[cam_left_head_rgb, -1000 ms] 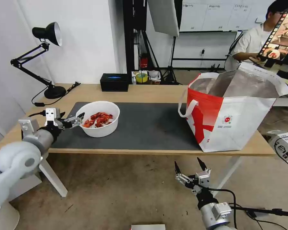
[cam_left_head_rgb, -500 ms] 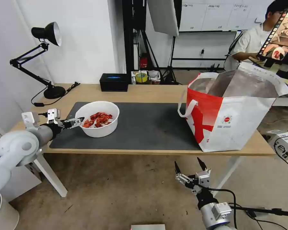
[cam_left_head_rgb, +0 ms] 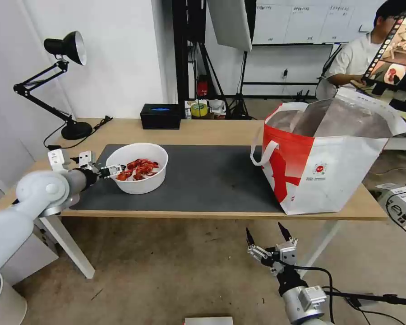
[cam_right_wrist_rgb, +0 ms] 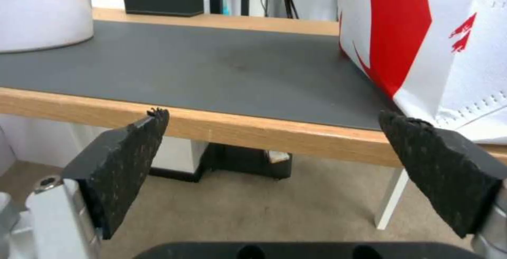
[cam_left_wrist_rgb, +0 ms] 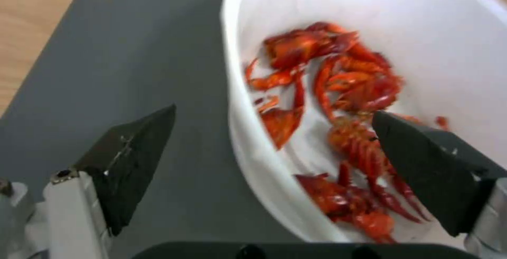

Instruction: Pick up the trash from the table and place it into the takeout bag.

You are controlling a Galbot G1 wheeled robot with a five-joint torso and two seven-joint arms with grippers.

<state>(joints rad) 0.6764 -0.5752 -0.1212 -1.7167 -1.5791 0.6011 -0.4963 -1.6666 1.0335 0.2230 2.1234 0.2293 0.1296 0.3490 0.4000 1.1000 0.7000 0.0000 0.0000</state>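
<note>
With its jaws spread wide, the left gripper (cam_left_head_rgb: 117, 170) straddles the near-left rim of the white bowl (cam_left_head_rgb: 140, 182), one finger (cam_left_wrist_rgb: 132, 160) outside over the dark mat (cam_left_head_rgb: 212, 180), the other finger (cam_left_wrist_rgb: 438, 168) inside over the red crayfish shells (cam_left_head_rgb: 138, 168); neither touches the rim. Bowl sits on the mat's left part, on the desk (cam_left_head_rgb: 203, 131). Right of it, well apart, the takeout bag (cam_left_head_rgb: 329, 171) stands upright, mouth open, at the desk's right end. Right gripper (cam_left_head_rgb: 270, 239) hangs below the near desk edge, open wide, holding nothing.
</note>
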